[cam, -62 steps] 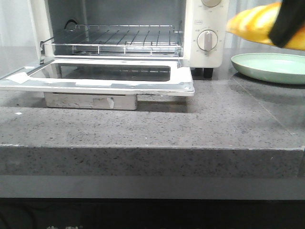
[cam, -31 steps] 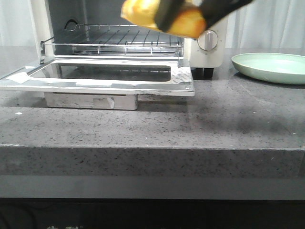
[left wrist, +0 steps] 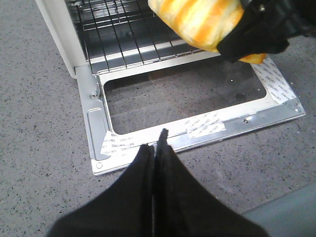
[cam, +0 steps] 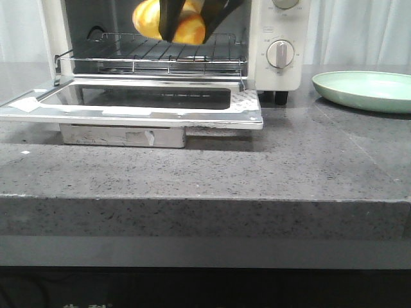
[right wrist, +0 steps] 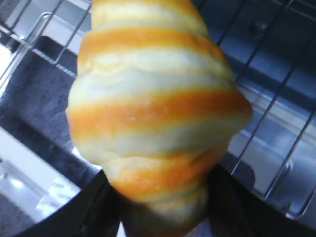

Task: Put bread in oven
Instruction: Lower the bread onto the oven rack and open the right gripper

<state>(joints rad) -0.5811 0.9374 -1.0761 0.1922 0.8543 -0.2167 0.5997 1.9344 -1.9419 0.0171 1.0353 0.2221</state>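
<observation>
The bread (cam: 149, 19), golden-yellow with orange stripes, hangs in my right gripper (cam: 186, 19) just above the wire rack (cam: 157, 54) at the mouth of the oven (cam: 276, 38). It fills the right wrist view (right wrist: 158, 108) and shows in the left wrist view (left wrist: 197, 22). The right fingers (right wrist: 94, 207) are shut on it. The oven door (cam: 244, 106) lies open and flat. My left gripper (left wrist: 157, 148) is shut and empty, above the counter just in front of the door's front edge (left wrist: 212, 129).
A pale green plate (cam: 363, 90) sits on the counter to the right of the oven. The oven's knobs (cam: 279, 53) are on its right panel. The grey stone counter (cam: 205, 173) ends at a front edge.
My right gripper has carried the bread leftward from above the green plate, past the knob panel, to the oven opening above the rack.
</observation>
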